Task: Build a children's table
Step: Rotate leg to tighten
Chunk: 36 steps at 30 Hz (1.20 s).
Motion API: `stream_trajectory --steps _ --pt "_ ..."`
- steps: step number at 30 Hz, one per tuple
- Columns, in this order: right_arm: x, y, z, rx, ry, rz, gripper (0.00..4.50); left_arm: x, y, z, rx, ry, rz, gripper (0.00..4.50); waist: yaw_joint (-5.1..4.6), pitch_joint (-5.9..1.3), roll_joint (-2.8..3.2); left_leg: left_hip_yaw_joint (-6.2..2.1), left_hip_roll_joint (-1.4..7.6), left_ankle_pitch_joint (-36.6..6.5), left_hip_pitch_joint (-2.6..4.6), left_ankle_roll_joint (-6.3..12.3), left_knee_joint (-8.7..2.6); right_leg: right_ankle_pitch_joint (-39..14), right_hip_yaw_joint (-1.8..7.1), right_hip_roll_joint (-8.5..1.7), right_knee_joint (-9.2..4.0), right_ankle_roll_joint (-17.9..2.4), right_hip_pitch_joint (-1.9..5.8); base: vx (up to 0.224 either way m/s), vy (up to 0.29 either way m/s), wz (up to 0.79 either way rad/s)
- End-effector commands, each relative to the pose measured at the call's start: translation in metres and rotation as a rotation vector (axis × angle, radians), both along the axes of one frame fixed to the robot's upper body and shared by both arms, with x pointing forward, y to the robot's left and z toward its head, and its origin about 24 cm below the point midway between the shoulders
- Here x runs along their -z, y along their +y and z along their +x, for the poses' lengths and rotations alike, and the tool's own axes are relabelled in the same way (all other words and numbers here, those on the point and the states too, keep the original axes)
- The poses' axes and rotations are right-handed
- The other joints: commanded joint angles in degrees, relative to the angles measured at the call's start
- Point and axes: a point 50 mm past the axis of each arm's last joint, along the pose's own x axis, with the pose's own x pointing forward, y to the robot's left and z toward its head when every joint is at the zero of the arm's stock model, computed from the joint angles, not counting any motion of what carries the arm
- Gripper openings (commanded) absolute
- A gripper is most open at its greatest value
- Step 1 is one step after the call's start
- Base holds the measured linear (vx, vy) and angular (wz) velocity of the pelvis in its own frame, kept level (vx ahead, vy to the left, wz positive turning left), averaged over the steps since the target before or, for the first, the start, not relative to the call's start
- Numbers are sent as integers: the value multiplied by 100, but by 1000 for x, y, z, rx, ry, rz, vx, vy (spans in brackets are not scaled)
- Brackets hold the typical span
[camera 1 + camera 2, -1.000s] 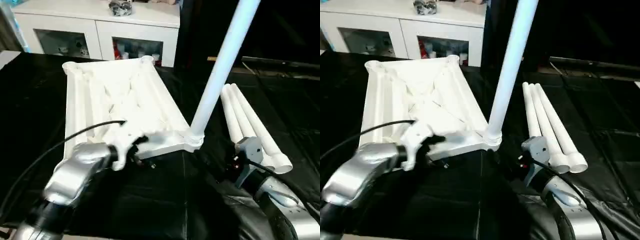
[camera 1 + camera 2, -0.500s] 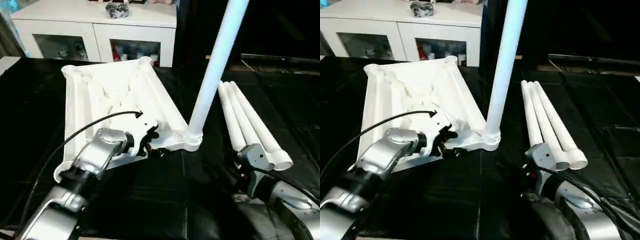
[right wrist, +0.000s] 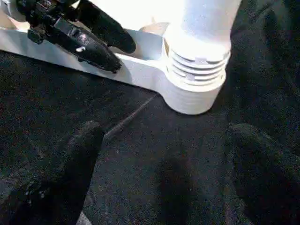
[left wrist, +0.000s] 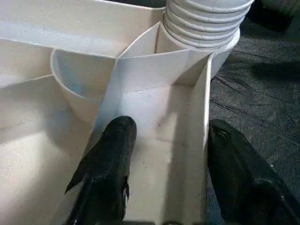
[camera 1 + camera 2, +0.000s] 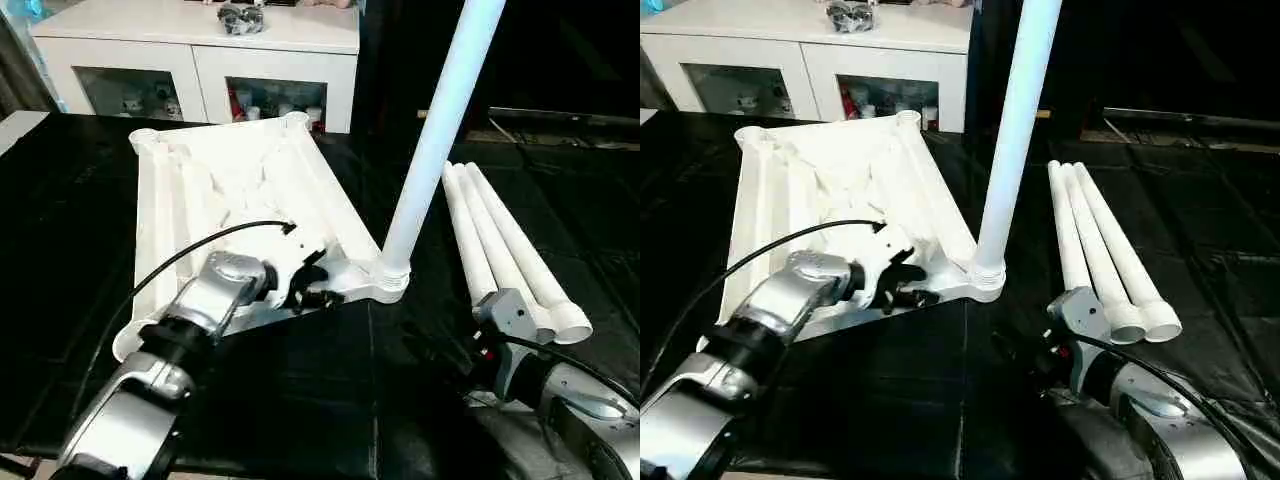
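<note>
Black fingers [image 4: 110, 154] straddling ribbed white tabletop rim [image 4: 204, 117], 3 tapered tubes [image 5: 500, 245]

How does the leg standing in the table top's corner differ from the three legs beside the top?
The fitted leg stands upright, its ribbed end seated in a corner socket of the table top. The three loose legs lie flat on the black cloth, side by side, open ends toward the robot. All four are white, long, tapered tubes.

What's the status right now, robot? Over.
Left tool straddling the near rim of the upside-down white plastic tabletop; right tool open, empty. One white tube leg socketed upright, three legs lying alongside. Nothing in the way.
</note>
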Motion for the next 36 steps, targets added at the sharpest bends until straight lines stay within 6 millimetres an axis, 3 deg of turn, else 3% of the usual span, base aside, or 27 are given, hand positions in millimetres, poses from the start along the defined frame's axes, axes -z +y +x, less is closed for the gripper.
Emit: stream_trajectory --steps 1,7,14,24,36 --pt "-1 -3 -1 31 4 -16 450 -3 -2 3 20 -18 18 222 -13 -331 15 -207 452 -439 7 443 -364 -640 440 -795 -473 -843 256 0 0 0" --pt "0 -4 0 75 0 -50 450 -2 -3 2 72 -15 39 164 -17 -313 29 -194 420 -510 12 398 -369 -1014 436 -780 -511 -750 248 0 0 0" --pt "0 2 -4 30 43 -13 450 0 -1 2 84 -1 53 103 -13 -323 56 -201 429 -457 -3 461 -364 -907 432 -784 -500 -759 251 0 0 0" --pt "0 3 -3 19 28 -20 450 1 0 2 84 4 62 8 -20 -305 66 -201 427 -601 9 405 -382 -1317 428 -783 -551 -659 229 0 0 0" --pt "0 3 -3 19 28 -20 450 1 0 2 84 4 62 3 -32 -296 68 -203 432 -651 12 392 -391 -1378 431 -789 -564 -670 220 0 0 0"
